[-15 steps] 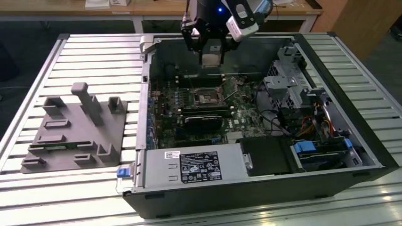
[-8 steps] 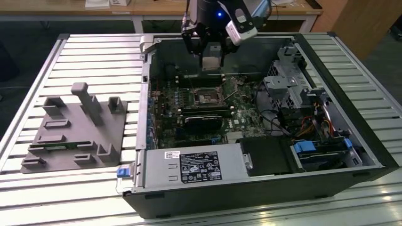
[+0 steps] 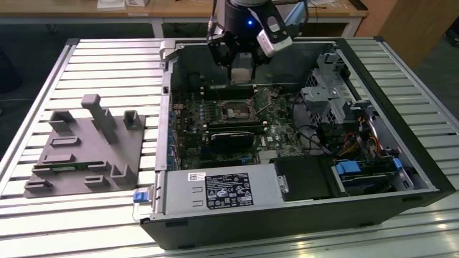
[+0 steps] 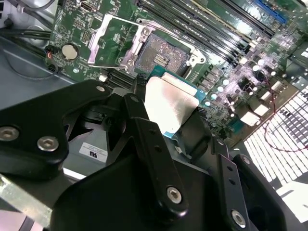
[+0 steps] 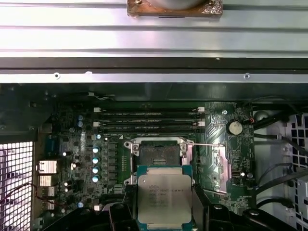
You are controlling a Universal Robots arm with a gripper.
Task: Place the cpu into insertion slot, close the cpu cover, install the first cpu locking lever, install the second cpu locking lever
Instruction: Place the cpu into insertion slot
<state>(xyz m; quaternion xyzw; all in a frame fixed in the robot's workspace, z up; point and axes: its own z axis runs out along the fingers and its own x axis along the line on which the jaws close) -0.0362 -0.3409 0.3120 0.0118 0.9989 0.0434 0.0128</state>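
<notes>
Open case [image 3: 301,215] lies flat on slatted metal desk [image 3: 107,64], board [image 3: 193,134] facing up.

Gripper [image 3: 242,67] hangs over the far part of the board, closed narrow on the cpu [image 5: 164,195]. In both wrist views a black finger [image 4: 144,125] presses each of two opposite edges of the chip. Silvery face shows in the second wrist view, printed face in the first wrist view.

Cpu is in the air, clear of the board and not seated. In the exterior view it sits just far of the slot [image 3: 235,110]. In the first wrist view its leading edge overlaps the slot frame.

Slot [image 5: 158,156] is bare, contact field exposed. Cover [image 4: 113,43] is swung open beside the slot, board visible through its window. A thin wire lever [image 5: 207,143] runs from the slot edge towards the cover.

Memory sticks [image 5: 149,120] lie in parallel rows just beyond the slot, on the side away from the cpu.

Grey moulded fixture [image 3: 79,150] rests on the desk at the exterior view's left, well apart from the case. Power supply [image 3: 222,191] fills the near end of the case.
</notes>
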